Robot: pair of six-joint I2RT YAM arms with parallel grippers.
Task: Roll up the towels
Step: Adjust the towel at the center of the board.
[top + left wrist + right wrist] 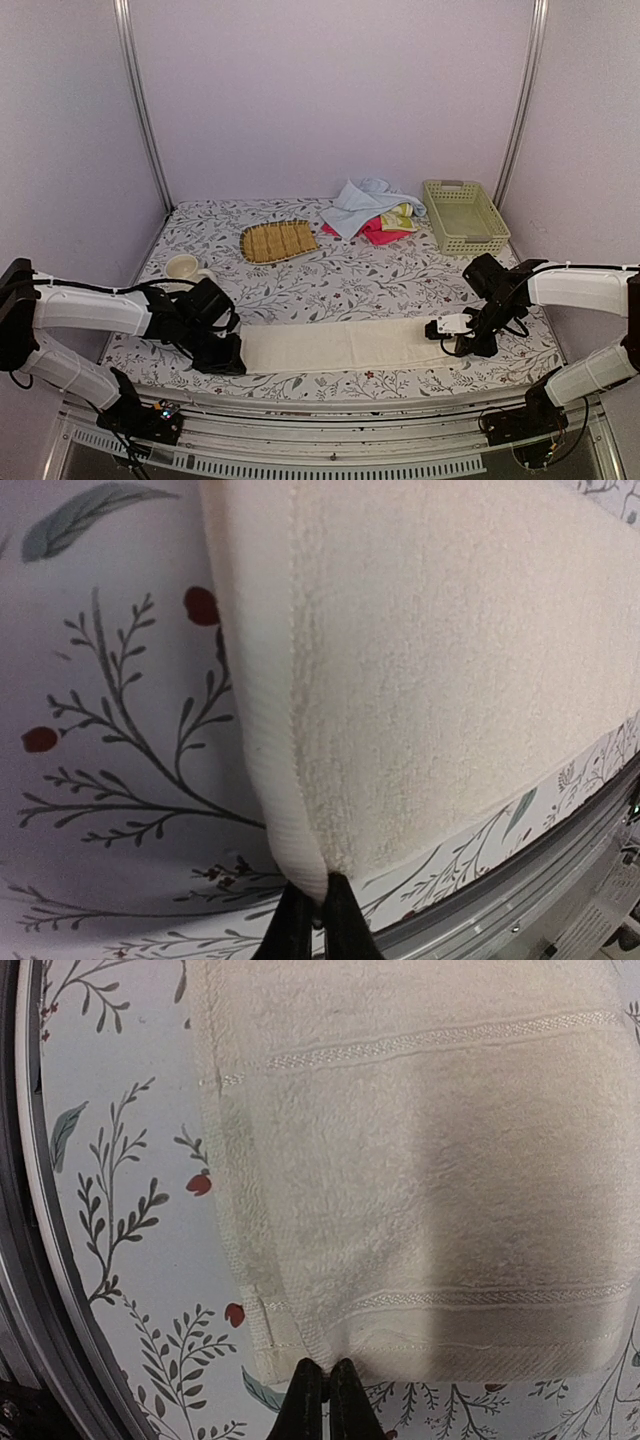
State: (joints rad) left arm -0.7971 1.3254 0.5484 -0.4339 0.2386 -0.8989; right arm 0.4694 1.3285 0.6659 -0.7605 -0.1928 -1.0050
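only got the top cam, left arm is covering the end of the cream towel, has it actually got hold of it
Observer: Yes. In the left wrist view the left gripper has its jaws pinched on the near corner of the cream towel, and the cloth puckers up into them.
Operator: and the right one
Observer: The right gripper has its jaws shut right at the towel's end hem, close to the near corner. Cloth sits between them.
Operator: is that end flat
Observer: No. The right wrist view shows it puckered up at the right gripper's jaws, the woven stripe nearest them bending.
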